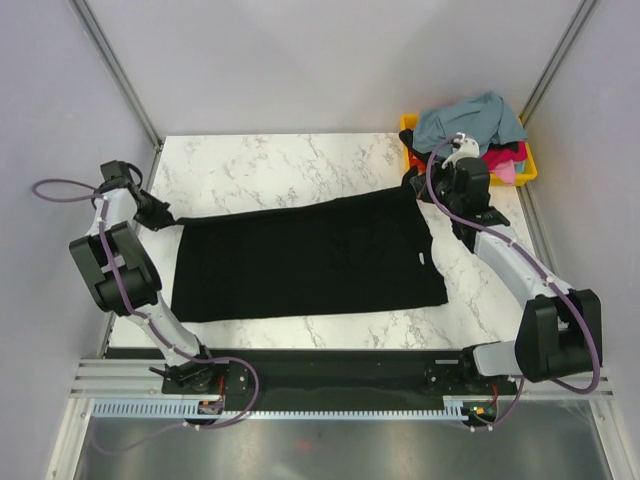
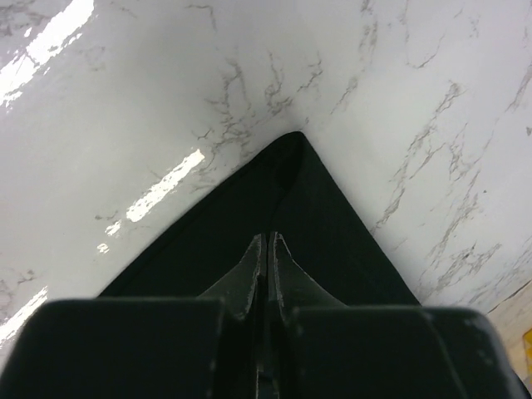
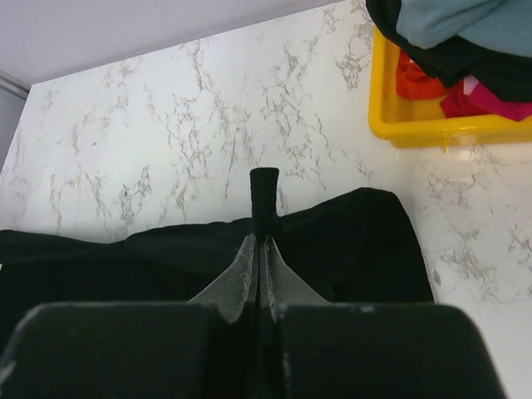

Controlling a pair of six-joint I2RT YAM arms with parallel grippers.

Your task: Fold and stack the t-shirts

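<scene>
White marble tabletop (image 1: pixel 300 165) fills my overhead view, with the black t-shirt (image 1: pixel 300 260) spread across its centre. A small pale mark (image 1: pixel 423 259) near its right edge is too tiny to read. My left gripper (image 2: pixel 268 249) pinches its upper-left corner, my right gripper (image 3: pixel 259 249) its upper-right edge, both closed on cloth. Other t-shirts (image 1: pixel 470 118) heap in the yellow bin (image 1: pixel 528 170), upper right.

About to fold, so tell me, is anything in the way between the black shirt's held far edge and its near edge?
Nothing visible. The black t-shirt is held up along its far edge, with nothing on it; the yellow bin sits off beyond its far right corner.
</scene>
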